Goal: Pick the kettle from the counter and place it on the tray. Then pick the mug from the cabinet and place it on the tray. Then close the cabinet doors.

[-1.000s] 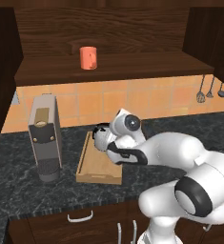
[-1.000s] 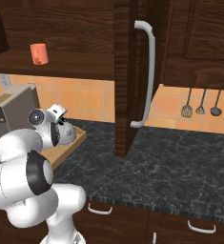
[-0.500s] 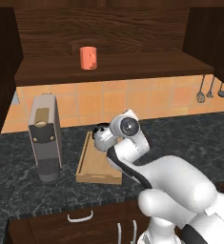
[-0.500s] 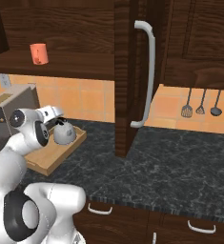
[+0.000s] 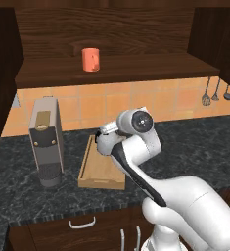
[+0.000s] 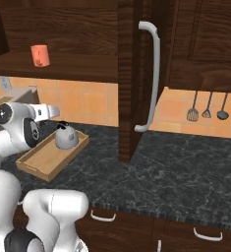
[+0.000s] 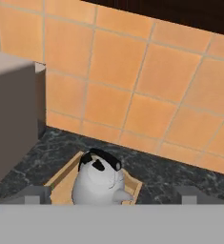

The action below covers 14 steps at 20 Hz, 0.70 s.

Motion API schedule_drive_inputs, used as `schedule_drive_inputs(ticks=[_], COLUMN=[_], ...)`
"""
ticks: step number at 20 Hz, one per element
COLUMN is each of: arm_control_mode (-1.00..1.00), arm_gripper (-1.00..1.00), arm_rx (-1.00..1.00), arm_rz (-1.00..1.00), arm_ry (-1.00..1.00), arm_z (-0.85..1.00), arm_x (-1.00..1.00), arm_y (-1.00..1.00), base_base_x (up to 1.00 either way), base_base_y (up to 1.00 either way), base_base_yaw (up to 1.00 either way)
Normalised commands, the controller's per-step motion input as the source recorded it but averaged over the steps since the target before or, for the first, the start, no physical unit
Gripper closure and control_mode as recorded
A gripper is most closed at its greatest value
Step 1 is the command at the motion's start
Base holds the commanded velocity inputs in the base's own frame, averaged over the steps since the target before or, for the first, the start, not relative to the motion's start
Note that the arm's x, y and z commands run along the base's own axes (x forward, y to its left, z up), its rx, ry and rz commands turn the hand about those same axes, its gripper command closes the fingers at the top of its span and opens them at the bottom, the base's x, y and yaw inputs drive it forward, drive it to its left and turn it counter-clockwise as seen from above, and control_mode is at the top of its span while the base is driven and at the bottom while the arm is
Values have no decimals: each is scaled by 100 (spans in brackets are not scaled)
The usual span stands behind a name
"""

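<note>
A dark wood kitchen with orange wall tiles, where a speckled black worktop [image 6: 186, 162] carries a light wooden tray [image 6: 38, 165] beside a tall grey coffee machine [image 5: 45, 142]. The kettle [image 6: 66, 137] sits upright at the far end of the tray, so the first placement looks done. The claw [image 7: 112, 193] hangs just above and in front of the kettle, its fingertips [image 7: 37, 192] spread wide on either side and pinching nothing. The orange-red mug [image 5: 91, 59] stands alone on the cabinet shelf [image 5: 136, 66], well above the tray and slightly left of it; the right cabinet door [image 6: 131, 74] is swung open. The step in hand appears to be the mug: best to lift straight clear of the kettle's lid before swinging, reach in level over the shelf edge, and close across the mug's body rather than its handle.
</note>
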Motion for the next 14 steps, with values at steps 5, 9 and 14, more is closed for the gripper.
schedule_drive_inputs(ticks=[5,9,14], arm_control_mode=[-100,-100,-100], arm_gripper=[-100,-100,-100], arm_rx=[8,1,3], arm_rz=[-1,0,0], arm_ry=[0,-1,0], arm_z=[75,77,77], arm_x=[-32,-26,-16], arm_y=[0,0,0], base_base_x=[0,0,0], base_base_y=[0,0,0], base_base_yaw=[0,0,0])
